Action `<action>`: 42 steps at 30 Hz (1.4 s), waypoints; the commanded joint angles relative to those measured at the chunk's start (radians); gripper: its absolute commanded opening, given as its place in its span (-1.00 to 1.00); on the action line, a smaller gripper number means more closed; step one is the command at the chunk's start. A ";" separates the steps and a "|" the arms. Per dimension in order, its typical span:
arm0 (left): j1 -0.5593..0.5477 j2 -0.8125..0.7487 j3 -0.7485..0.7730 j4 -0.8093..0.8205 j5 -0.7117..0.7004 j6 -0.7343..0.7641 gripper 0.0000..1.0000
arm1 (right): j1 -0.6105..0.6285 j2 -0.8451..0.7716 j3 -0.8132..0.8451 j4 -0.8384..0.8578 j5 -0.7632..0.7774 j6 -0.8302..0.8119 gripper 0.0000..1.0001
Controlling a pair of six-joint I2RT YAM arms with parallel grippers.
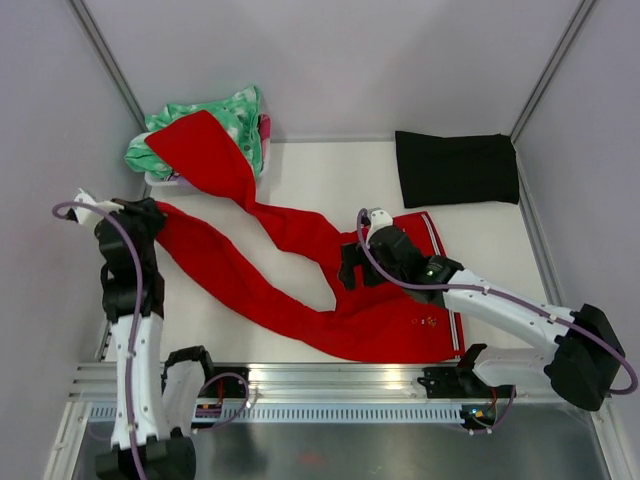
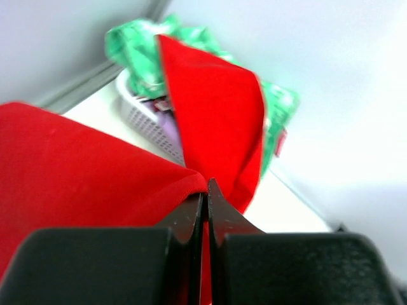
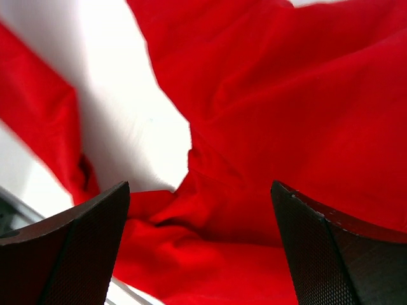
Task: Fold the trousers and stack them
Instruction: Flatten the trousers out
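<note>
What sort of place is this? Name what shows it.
Probably a robot test cell: plain grey walls box in a white table, a metal rail lines its near edge, a laundry basket sits in the corner.

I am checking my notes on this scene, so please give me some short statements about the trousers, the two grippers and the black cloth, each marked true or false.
1. The left gripper is shut on one leg of the trousers. True.
2. The right gripper is shut on the waistband. False: it is open, above the crotch of the trousers.
3. The black folded cloth lies at the far right of the table. True.
4. Both legs lie flat on the table. False: one leg's end rests on the green-and-white garment in the basket.
</note>
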 commanded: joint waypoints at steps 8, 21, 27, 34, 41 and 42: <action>0.004 -0.267 -0.068 -0.493 -0.357 0.062 -0.95 | -0.021 0.166 0.044 0.034 -0.035 0.002 0.96; 0.107 0.163 0.199 -0.676 -0.483 -0.031 -0.95 | 0.149 0.013 -0.035 0.042 -0.135 -0.219 0.91; 0.164 0.013 0.084 -0.122 0.216 0.231 -0.95 | 0.194 0.080 -0.071 0.100 -0.059 -0.104 0.84; 0.156 0.048 0.321 0.076 0.789 0.357 -0.95 | 0.138 0.105 0.052 0.057 0.175 -0.006 0.91; 0.144 -0.068 0.127 -0.138 0.326 0.336 -0.88 | 0.090 0.060 0.008 0.097 0.028 -0.030 0.91; 0.147 -0.109 0.051 -0.166 0.266 0.287 -0.82 | 0.091 0.065 0.005 0.096 0.016 -0.036 0.91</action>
